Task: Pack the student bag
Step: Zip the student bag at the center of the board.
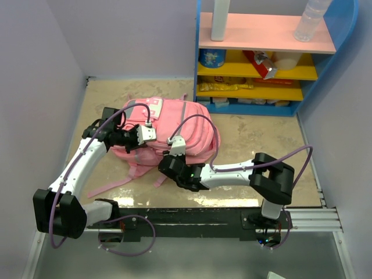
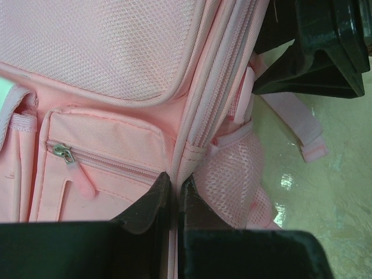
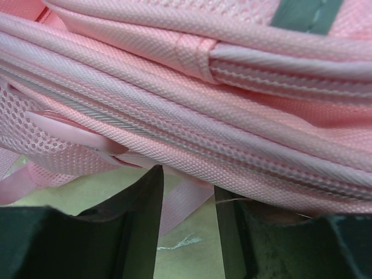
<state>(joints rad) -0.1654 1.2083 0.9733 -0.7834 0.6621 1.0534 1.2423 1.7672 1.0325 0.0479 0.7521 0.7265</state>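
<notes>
Student bag [image 1: 180,125], a large soft pink fabric backpack, lies flat on the beige table [image 1: 261,142], long axis across both arms. Left gripper [image 2: 174,185] pinches its side seam; right gripper [image 3: 189,177], fingers apart, faces the zipper band [image 3: 244,145] just ahead.

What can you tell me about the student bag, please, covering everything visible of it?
The student bag is a large soft pink fabric backpack lying on the table, with a zipped front pocket, a mesh side pocket and loose straps. The left hand pinches its side seam; the right hand, open, is close against its zippered edge.
</notes>
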